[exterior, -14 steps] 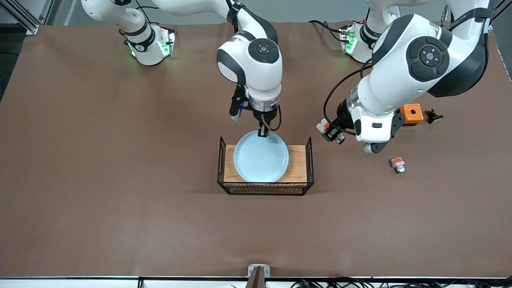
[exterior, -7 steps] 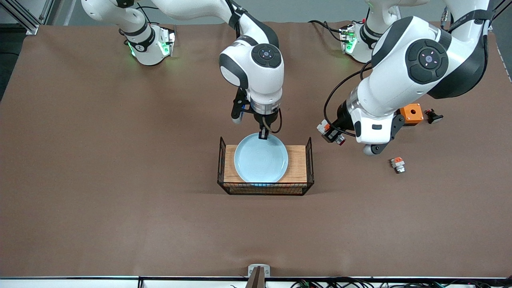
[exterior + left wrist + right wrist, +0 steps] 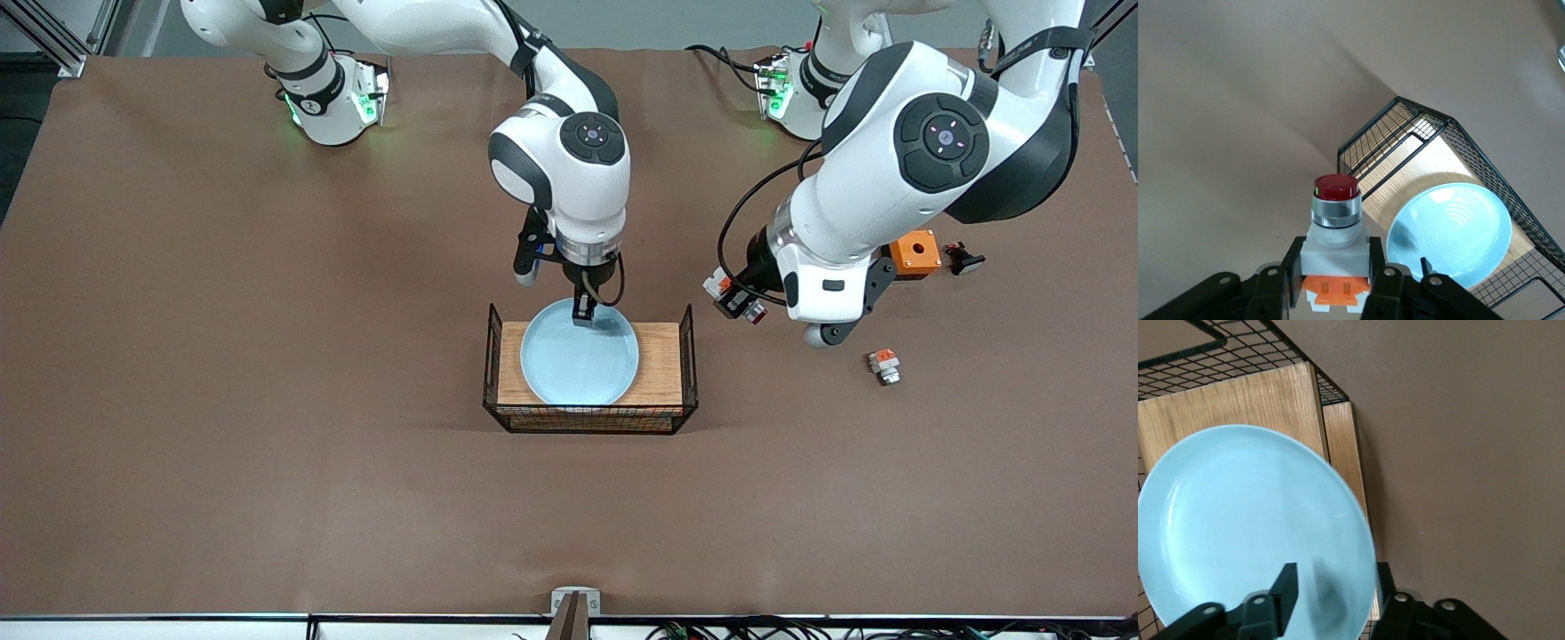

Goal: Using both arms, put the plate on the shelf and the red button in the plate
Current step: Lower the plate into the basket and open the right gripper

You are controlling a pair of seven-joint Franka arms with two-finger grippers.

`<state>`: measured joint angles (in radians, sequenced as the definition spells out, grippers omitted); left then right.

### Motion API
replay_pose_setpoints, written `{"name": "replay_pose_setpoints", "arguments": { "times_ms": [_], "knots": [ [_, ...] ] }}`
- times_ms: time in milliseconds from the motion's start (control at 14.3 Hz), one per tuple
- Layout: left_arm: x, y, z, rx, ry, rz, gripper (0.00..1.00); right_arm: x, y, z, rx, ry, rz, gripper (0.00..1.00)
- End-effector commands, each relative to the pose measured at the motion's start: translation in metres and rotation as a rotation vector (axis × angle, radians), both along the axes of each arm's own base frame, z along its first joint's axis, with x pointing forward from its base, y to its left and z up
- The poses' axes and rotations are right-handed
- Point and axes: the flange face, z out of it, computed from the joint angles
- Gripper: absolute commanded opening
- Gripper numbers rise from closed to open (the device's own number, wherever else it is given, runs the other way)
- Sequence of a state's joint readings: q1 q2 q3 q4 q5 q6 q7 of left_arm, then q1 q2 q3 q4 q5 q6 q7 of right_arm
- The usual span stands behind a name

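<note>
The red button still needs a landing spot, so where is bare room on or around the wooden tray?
Crowded: the round pale blue plate covers the wooden tray's middle. Bare wood strips remain beside both wire end walls. The left gripper holds the red-capped button over open brown table.

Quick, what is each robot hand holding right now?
Left tool: shut on the red button, in the air beside the wooden tray.
Right tool: opening, holding nothing, over the tray.

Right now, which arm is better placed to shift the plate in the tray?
Right. The right gripper is empty and close to the plate's rim over the tray. The left gripper holds the red button beside the tray.
</note>
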<state>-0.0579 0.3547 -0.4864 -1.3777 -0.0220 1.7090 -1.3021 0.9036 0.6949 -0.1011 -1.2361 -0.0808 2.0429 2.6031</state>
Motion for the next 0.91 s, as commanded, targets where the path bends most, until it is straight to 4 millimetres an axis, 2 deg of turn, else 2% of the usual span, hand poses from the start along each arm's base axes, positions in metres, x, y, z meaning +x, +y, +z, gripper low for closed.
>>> {"name": "replay_pose_setpoints", "arguments": {
  "times_ms": [0,280,420,490,629,839],
  "knots": [
    [0.001,-0.003,0.003,0.013,-0.017,0.010,0.20,0.007,0.005,0.008,0.007,-0.035,-0.020,1.00],
    [0.002,-0.003,-0.001,0.013,-0.011,0.010,0.20,0.014,0.002,0.019,0.020,-0.044,-0.026,1.00],
    [0.003,-0.003,-0.003,0.014,-0.008,0.012,0.20,0.029,-0.014,0.021,0.025,-0.021,-0.023,1.00],
    [0.004,-0.004,-0.003,0.009,-0.011,0.027,0.20,0.029,-0.017,0.020,0.027,0.019,0.040,1.00],
    [0.007,-0.007,-0.006,-0.003,-0.015,0.079,0.20,0.045,-0.043,0.023,0.047,0.131,0.164,1.00],
    [0.005,-0.034,-0.009,-0.034,-0.038,0.159,0.20,0.062,-0.080,0.057,0.067,0.233,0.331,1.00]
  ]
}}
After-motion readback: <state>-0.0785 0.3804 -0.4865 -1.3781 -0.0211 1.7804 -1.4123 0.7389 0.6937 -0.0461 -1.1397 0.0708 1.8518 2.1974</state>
